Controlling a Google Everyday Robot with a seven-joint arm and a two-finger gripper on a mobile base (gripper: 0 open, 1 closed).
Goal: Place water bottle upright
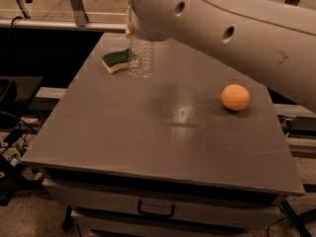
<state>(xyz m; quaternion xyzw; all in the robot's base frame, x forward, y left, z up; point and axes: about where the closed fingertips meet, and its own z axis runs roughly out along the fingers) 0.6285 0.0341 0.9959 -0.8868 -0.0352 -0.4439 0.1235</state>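
Observation:
The water bottle (140, 58) is a clear ribbed plastic bottle hanging roughly vertical at the far left of the grey table (148, 132). Only its lower body shows; its cap and label are hidden behind my arm. Its base is close to the table surface, and I cannot tell whether it touches. My gripper (143, 33) is above the bottle, hidden behind the wide white arm that crosses the top of the view from the right.
A green and yellow sponge (116, 60) lies just left of the bottle. An orange (235, 97) sits at the right of the table. Drawers with a handle (155, 211) are below the front edge. Cables and floor are at the left.

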